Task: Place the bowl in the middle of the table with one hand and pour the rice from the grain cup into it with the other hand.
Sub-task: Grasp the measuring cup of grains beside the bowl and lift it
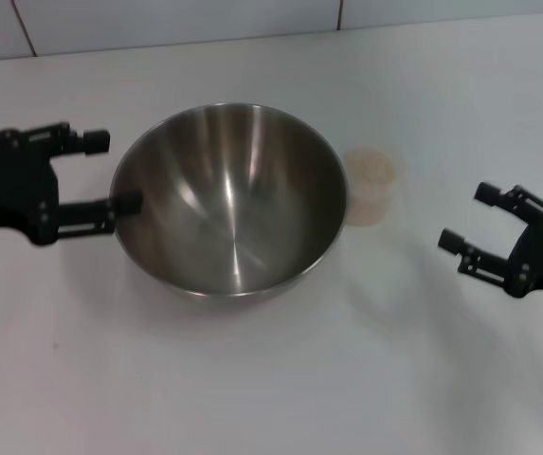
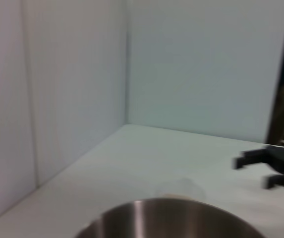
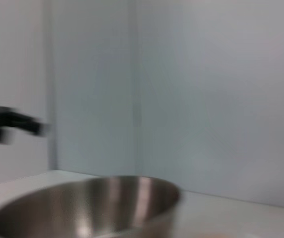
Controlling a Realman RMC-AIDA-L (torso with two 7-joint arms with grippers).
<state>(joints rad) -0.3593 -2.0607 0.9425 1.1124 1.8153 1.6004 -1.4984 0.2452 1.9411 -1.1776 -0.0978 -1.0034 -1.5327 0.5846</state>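
The steel bowl (image 1: 233, 199) stands upright and empty on the white table (image 1: 271, 379), near its middle. My left gripper (image 1: 110, 172) is open at the bowl's left rim, and its nearer finger (image 1: 124, 202) reaches the rim. The grain cup (image 1: 371, 185), pale with rice, stands just right of the bowl. My right gripper (image 1: 465, 216) is open and empty, to the right of the cup and apart from it. The left wrist view shows the bowl's rim (image 2: 171, 215), the faint cup (image 2: 179, 188) behind it and the right gripper (image 2: 265, 168). The right wrist view shows the bowl (image 3: 92, 208) and the left gripper (image 3: 13, 124).
A tiled white wall (image 1: 157, 19) runs along the table's far edge. Bare tabletop lies in front of the bowl and around both grippers.
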